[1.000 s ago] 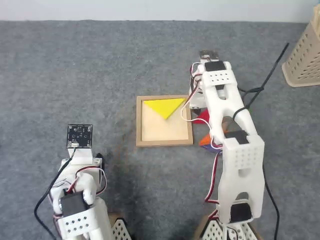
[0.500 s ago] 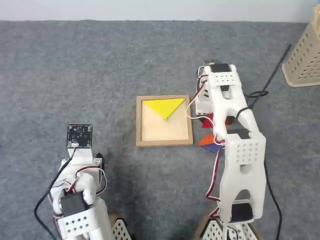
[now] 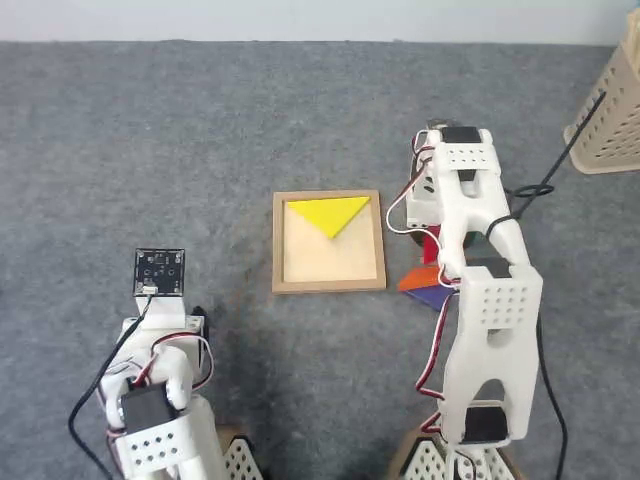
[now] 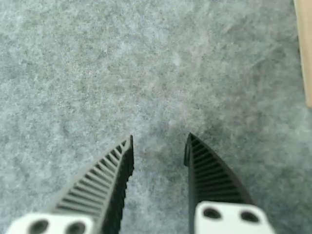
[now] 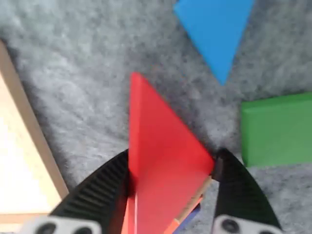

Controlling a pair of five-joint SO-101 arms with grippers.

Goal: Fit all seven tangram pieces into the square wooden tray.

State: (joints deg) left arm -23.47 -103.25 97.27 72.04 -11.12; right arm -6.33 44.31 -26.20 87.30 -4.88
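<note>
The square wooden tray (image 3: 279,245) lies mid-table with a yellow triangle (image 3: 328,212) in its far part. Right of the tray, my right gripper (image 5: 173,163) is shut on a red triangle (image 5: 161,161), one finger against each side. In the high view that red triangle (image 3: 431,247) peeks out beside the right arm. An orange piece (image 3: 415,281) and a purple piece (image 3: 430,296) lie just nearer. A blue triangle (image 5: 217,24) and a green piece (image 5: 275,129) rest on the carpet beyond the gripper. My left gripper (image 4: 160,141) stands open over bare carpet.
The left arm (image 3: 160,390) is folded at the near left, well away from the tray. A tan slatted basket (image 3: 610,110) stands at the far right, and a black cable (image 3: 545,185) runs from it toward the right arm. Grey carpet covers the table.
The right arm has swung to the right, away from the tray's edge, and the red triangle has gone with it. The left arm has kept still.
</note>
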